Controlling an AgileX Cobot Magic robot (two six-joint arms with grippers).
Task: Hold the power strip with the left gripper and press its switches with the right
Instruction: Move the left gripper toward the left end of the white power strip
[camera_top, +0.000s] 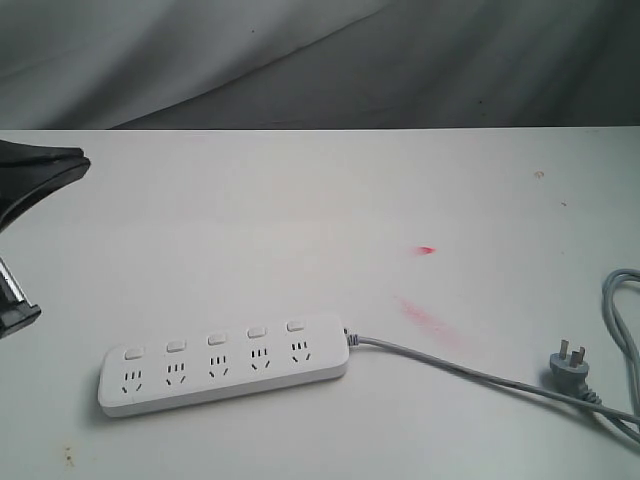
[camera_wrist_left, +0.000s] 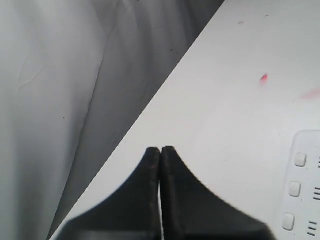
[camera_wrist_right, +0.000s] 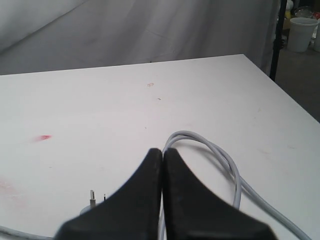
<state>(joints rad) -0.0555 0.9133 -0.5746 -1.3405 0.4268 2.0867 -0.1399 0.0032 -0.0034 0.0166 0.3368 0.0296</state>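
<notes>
The long white power strip lies flat near the front of the white table, its row of small white switches above the sockets. A grey cord runs right from it to a plug. My left gripper shows only as a black tip at the left edge, well apart from the strip. In the left wrist view that gripper is shut and empty over bare table, with the strip's end off to one side. My right gripper is shut and empty above the looped cord and plug; the exterior view does not show it.
A red spot and a red smear mark the table behind the cord. Grey cloth hangs behind the far edge. Past the table's right edge stand a black pole and a white bucket.
</notes>
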